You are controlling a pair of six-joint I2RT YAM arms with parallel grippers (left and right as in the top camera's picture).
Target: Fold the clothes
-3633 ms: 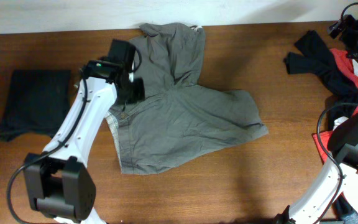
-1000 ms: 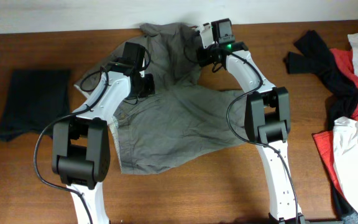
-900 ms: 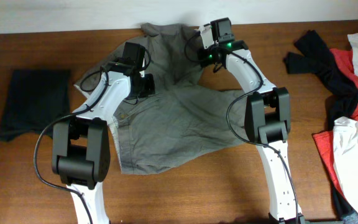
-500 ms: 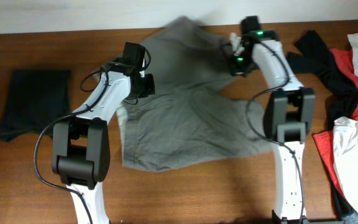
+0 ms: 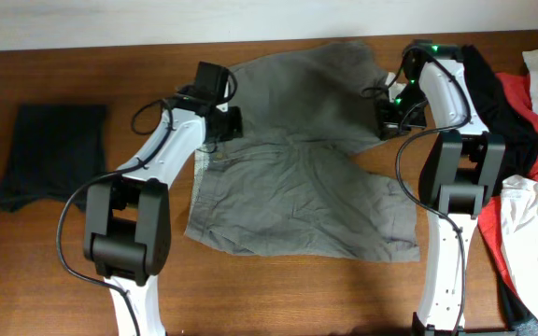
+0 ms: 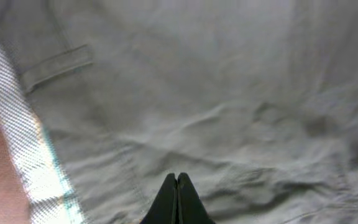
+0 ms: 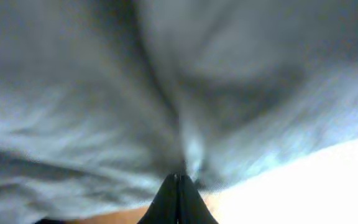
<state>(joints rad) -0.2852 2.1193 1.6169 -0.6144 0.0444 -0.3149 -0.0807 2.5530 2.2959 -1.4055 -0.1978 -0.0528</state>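
Overhead, the trousers lie spread flat on the table, unfolded. My left jaws are pinched tight on their waistband side, my right jaws on the far leg's edge. Every fold remains; the pile at right waits too.

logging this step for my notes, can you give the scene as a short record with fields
table: brown wood
trousers: grey, spread out mid-table
left end effector: shut, tips on trousers near the waistband
right end effector: shut on a bunched fold of trousers
black garment: lying flat, far left
pile: black, red, white clothes, far right
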